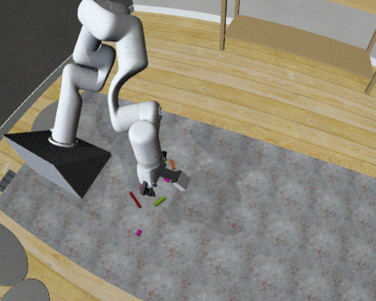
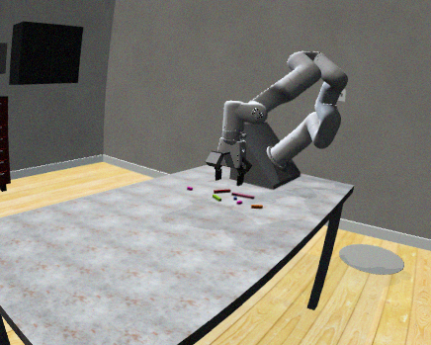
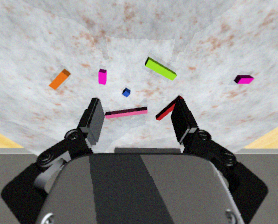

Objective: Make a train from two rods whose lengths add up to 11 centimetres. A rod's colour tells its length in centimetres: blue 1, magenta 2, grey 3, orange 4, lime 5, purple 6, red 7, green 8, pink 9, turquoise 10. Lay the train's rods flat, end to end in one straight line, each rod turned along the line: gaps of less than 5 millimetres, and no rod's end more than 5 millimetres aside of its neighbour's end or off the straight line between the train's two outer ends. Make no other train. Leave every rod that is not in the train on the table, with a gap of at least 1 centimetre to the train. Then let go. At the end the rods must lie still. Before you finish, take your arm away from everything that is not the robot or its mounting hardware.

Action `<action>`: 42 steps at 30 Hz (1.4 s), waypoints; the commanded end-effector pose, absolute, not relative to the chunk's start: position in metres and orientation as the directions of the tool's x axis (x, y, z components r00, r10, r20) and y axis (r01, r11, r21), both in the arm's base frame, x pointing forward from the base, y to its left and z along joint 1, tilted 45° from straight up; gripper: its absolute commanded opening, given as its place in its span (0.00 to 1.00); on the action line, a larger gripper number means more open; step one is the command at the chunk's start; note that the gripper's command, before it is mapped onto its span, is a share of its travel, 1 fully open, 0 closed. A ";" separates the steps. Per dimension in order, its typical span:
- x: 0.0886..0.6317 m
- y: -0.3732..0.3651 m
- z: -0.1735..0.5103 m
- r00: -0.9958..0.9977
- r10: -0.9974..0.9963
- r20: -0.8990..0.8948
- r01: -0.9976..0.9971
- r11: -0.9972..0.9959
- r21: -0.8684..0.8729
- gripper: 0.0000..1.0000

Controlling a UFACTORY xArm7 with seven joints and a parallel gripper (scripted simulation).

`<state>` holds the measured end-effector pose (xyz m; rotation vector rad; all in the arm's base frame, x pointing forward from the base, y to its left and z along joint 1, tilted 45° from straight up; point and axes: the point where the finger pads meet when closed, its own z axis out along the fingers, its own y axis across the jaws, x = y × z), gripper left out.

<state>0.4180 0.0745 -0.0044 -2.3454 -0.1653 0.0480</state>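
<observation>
My gripper (image 3: pixel 138 107) is open and empty, and it hovers a little above the table over the pink rod (image 3: pixel 126 112). The red rod (image 3: pixel 167 108) lies just beside the right finger, close to the pink rod's end. Farther out lie a small blue rod (image 3: pixel 126 92), a lime rod (image 3: pixel 160 68), a magenta rod (image 3: pixel 102 76), an orange rod (image 3: pixel 59 79) and a second magenta rod (image 3: pixel 244 79) off to the right. In the exterior view the gripper (image 2: pixel 228 174) hangs above the red rod (image 2: pixel 221 191) and the pink rod (image 2: pixel 242 195). In the top view the pink rod is mostly hidden under the gripper (image 1: pixel 148 191).
The arm's black base (image 1: pixel 60 159) stands close behind the rods. The table's edge (image 2: pixel 301 242) runs some way to the side of the orange rod (image 2: pixel 256 206). The lone magenta rod (image 1: pixel 139 232) lies apart from the cluster.
</observation>
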 end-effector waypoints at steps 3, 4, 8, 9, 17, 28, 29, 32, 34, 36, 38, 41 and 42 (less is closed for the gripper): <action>0.419 0.073 -0.004 0.991 0.131 0.018 0.105 -0.697 -0.709 1.00; 0.419 0.073 -0.004 0.991 0.131 0.018 0.105 -0.697 -0.709 1.00; 0.419 0.073 -0.004 0.991 0.131 0.018 0.105 -0.697 -0.709 1.00; 0.419 0.073 -0.004 0.991 0.131 0.018 0.105 -0.697 -0.709 1.00; 0.419 0.073 -0.004 0.991 0.131 0.018 0.105 -0.697 -0.709 1.00; 0.389 0.068 -0.004 0.991 0.132 0.019 0.106 -0.696 -0.710 1.00; 0.373 0.066 -0.005 0.991 0.132 0.019 0.106 -0.696 -0.710 1.00; 0.356 0.064 -0.005 0.991 0.131 0.018 0.105 -0.697 -0.710 1.00; 0.342 0.063 -0.006 0.991 0.130 0.017 0.104 -0.698 -0.709 1.00; 0.341 0.062 -0.006 0.991 0.130 0.017 0.104 -0.698 -0.709 1.00; 0.341 0.062 -0.006 0.991 0.130 0.017 0.104 -0.698 -0.709 1.00; 0.341 0.062 -0.006 0.991 0.130 0.017 0.104 -0.698 -0.709 1.00; 0.341 0.062 -0.006 0.991 0.130 0.017 0.104 -0.698 -0.709 1.00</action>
